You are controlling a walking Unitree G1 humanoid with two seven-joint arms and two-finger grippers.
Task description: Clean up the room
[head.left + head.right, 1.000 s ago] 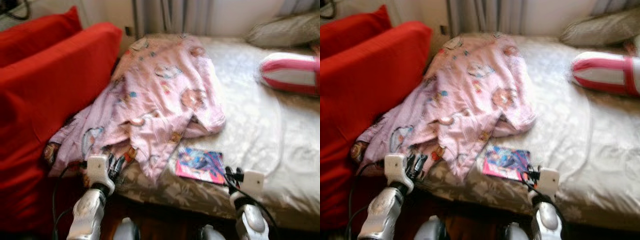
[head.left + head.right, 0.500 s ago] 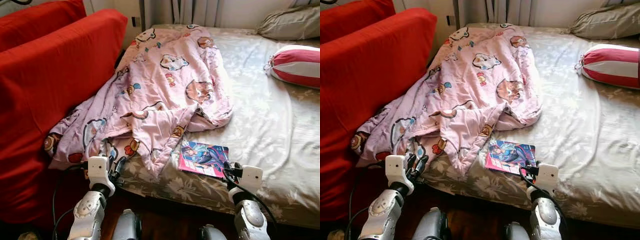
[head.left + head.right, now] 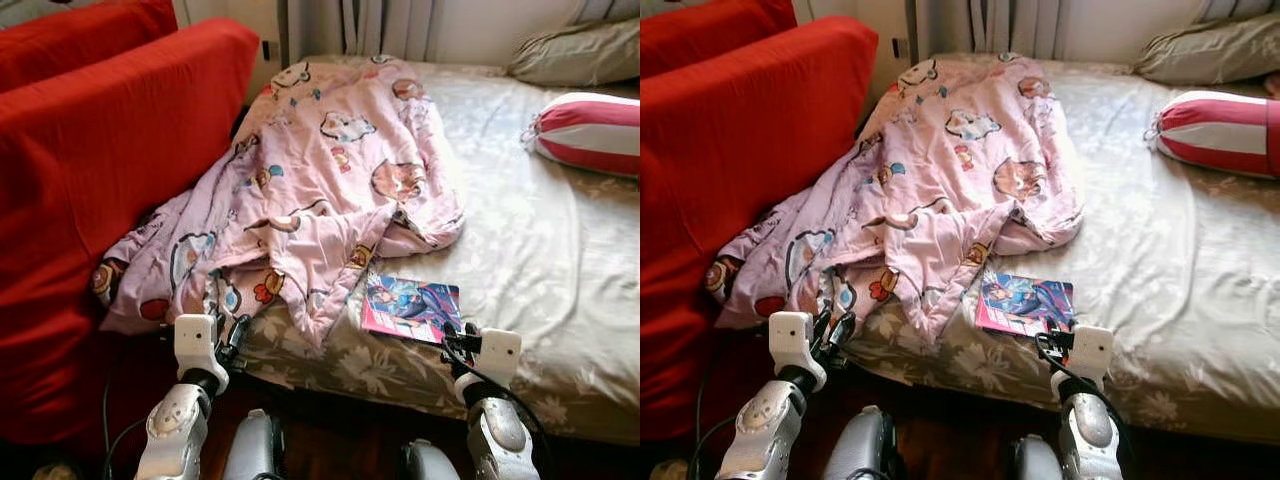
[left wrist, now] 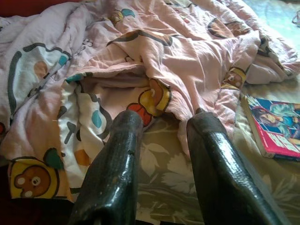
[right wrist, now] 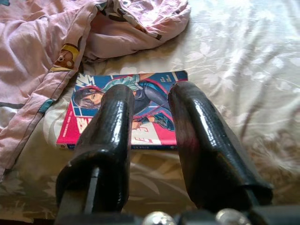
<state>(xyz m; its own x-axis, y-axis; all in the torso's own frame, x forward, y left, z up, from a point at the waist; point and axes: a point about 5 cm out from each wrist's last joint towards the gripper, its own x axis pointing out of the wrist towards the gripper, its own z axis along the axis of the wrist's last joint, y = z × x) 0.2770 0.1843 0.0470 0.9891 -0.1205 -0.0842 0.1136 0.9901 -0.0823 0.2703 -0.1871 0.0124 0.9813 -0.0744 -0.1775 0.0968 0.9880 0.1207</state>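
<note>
- My right gripper (image 5: pixel 147 140) hangs at the bed's (image 3: pixel 540 250) near edge, jaws released, empty, just short of the comic book (image 3: pixel 412 309).
- My left gripper (image 4: pixel 161 154) has its jaws released before the pink quilt (image 3: pixel 310 190).
- The quilt's corner lies beside the book.
- A red sofa (image 3: pixel 90 170) stands left.

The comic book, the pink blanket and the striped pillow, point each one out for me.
comic book (image 3: pixel 412 308), left eye view, middle of its cover.
pink blanket (image 3: pixel 320 180), left eye view, centre of the spread part on the bed.
striped pillow (image 3: pixel 1220 135), right eye view, on its white middle stripe.
</note>
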